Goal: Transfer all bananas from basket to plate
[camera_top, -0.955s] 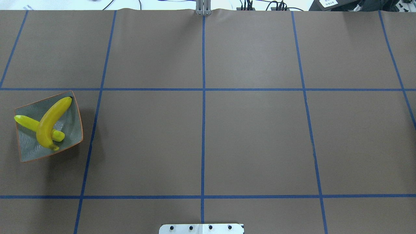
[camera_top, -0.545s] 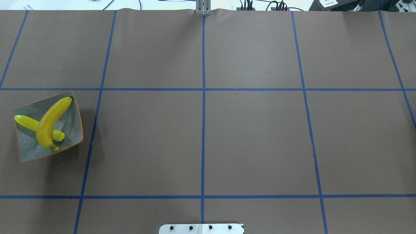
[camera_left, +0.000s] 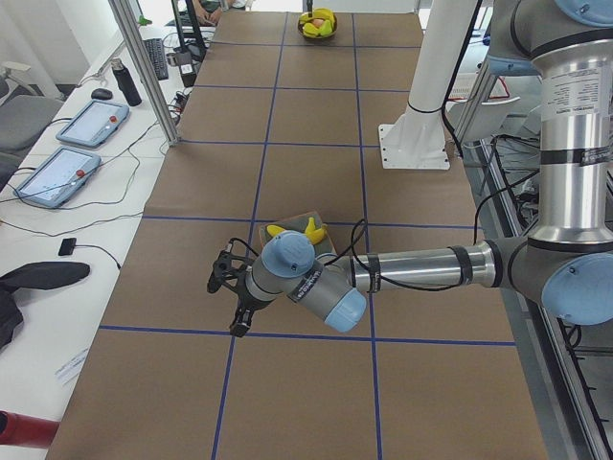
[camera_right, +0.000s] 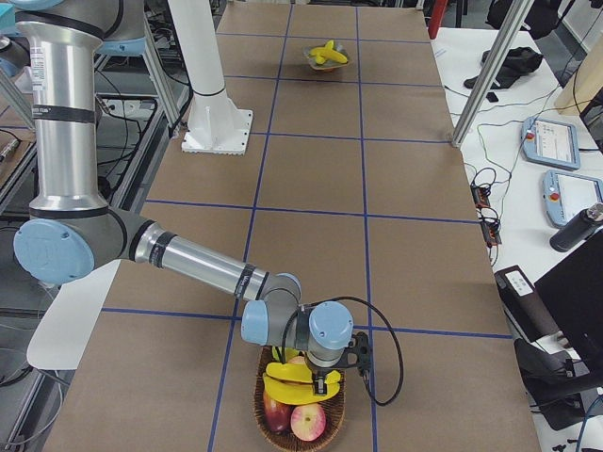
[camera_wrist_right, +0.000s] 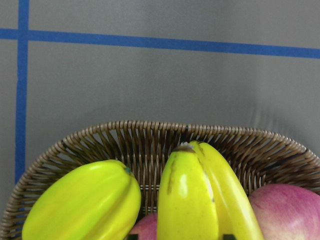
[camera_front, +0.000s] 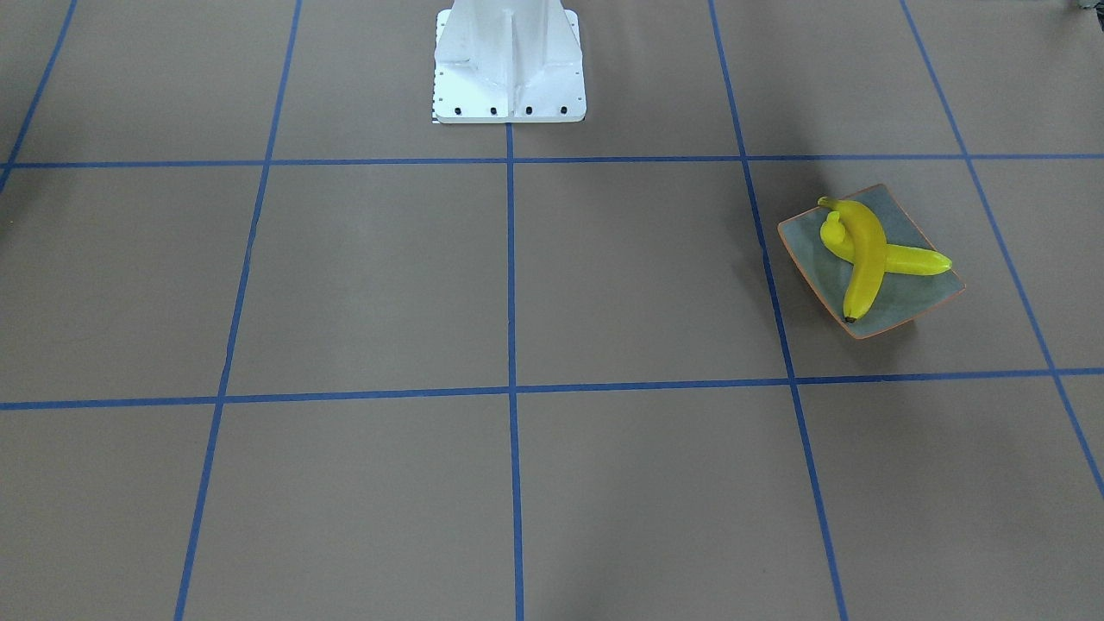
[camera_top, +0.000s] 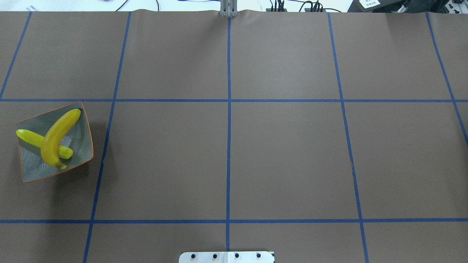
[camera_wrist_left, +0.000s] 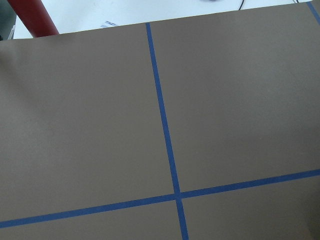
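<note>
two bananas (camera_front: 865, 259) lie crossed on the plate (camera_top: 82, 146): a deep yellow curved banana (camera_top: 58, 137) rests on top of a paler banana (camera_top: 27, 137), whose far end reaches the plate's rim. the plate sits on the table (camera_top: 285, 157) at the robot's left side, well apart from the basket (camera_wrist_right: 145, 140), which stands at the table's right end. in the basket two further bananas lie side by side on red apples (camera_wrist_right: 285, 210), their ends toward the woven wall. the right gripper (camera_right: 330, 377) hangs close above this fruit; its jaws are apart. the left gripper (camera_left: 230, 302) hovers low over bare table just beside the plate, and how its jaws stand cannot be told. blue tape lines (camera_top: 228, 146) divide the brown table cover into squares.
</note>
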`<state>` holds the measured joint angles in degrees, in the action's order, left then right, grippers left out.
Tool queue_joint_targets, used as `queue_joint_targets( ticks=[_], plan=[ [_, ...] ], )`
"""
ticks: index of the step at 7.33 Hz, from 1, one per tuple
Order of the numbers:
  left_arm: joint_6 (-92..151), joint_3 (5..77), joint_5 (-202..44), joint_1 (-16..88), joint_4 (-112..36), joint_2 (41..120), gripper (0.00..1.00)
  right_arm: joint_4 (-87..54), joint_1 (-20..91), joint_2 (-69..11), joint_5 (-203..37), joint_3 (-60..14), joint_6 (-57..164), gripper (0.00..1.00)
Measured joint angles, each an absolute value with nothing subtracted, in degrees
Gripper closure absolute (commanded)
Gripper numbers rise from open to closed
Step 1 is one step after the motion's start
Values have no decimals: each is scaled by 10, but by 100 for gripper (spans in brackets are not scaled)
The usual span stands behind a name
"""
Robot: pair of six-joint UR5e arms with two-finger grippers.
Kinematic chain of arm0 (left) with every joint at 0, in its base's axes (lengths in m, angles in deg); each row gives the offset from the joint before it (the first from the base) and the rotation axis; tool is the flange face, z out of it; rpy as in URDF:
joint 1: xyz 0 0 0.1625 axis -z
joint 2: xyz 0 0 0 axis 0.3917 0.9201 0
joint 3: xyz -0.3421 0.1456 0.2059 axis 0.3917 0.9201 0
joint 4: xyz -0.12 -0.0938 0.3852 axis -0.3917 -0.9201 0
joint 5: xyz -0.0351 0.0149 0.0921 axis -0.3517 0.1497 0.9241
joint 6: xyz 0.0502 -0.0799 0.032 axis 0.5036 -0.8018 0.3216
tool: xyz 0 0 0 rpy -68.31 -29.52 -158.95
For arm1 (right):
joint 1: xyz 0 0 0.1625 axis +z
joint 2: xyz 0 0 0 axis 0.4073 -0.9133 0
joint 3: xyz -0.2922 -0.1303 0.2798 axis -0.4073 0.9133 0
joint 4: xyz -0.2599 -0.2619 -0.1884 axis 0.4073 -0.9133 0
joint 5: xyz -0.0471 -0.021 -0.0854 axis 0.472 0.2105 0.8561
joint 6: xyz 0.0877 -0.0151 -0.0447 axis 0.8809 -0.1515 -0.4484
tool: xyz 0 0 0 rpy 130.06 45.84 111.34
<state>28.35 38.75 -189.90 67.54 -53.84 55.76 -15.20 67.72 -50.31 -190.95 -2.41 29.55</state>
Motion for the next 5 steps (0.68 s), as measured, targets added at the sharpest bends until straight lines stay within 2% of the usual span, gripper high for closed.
queue_joint_targets(
  ticks=[2,5],
  plan=[
    [283,388,-1901,675,-538,557,1,-155,677,-497,-1915,-25,281,100],
    [275,388,-1908,675,-538,557,1,-216,694,-490,-1943,-77,249,100]
  ],
)
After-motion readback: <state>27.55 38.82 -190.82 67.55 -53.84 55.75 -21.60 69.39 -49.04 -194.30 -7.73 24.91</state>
